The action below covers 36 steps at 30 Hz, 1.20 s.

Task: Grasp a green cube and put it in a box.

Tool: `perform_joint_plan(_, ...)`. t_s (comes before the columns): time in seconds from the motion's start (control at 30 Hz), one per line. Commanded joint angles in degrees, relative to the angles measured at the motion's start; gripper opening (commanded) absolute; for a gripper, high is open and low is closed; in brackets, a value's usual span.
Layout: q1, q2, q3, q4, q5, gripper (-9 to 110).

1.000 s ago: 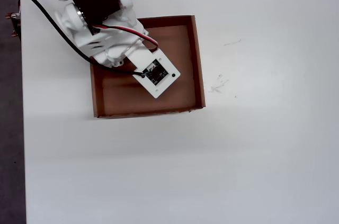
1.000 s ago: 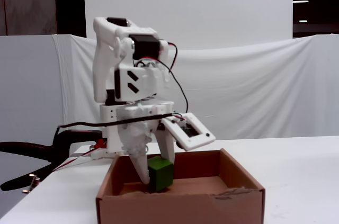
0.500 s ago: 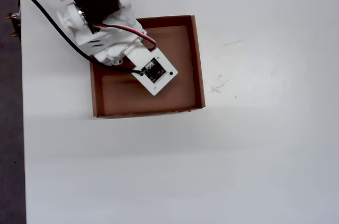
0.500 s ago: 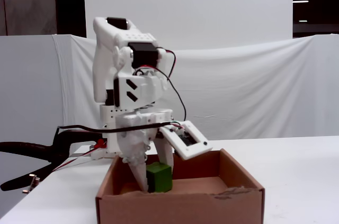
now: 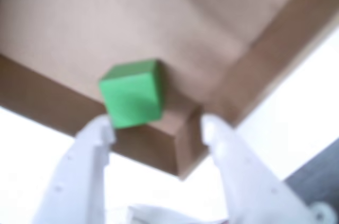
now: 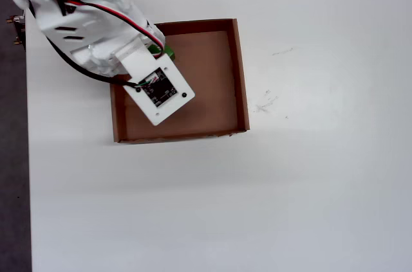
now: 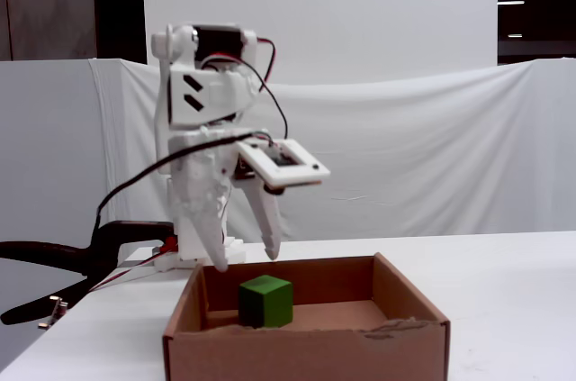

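In the wrist view, the gripper (image 5: 154, 127) stood partly open, its two white fingers (image 5: 95, 134) slightly apart and grasping nothing. The green cube (image 5: 131, 93) lay free on the floor of the box (image 5: 212, 33), close to a corner of the box's wall. One fingertip appeared to overlap the cube's lower edge, but the blur left contact unclear. The cube looked bright green and matte, with plain faces.

In the overhead view, the white arm covered the box's upper left corner (image 6: 239, 72). Only a sliver of the cube (image 6: 167, 52) peeked out beside the arm, and the fingers were hidden beneath it.

In the fixed view, the gripper (image 7: 243, 258) hung above the box (image 7: 306, 345), fingers parted and empty, clear of the cube (image 7: 265, 301). The cube sat upright on the box's bottom, left of centre, its base hidden by the torn front wall.
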Motion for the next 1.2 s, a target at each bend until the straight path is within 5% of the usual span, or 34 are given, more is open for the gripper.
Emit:
perform_joint_plan(0.0,4.5,7.7,-2.1,1.4,0.4,24)
perform_joint_plan(0.33,26.0,42.6,28.4,6.7,11.5,24)
perform_joint_plan(0.63,32.0,75.3,56.7,11.7,23.5,24)
perform_joint_plan(1.17,31.6,76.1,56.7,13.8,24.4,24)
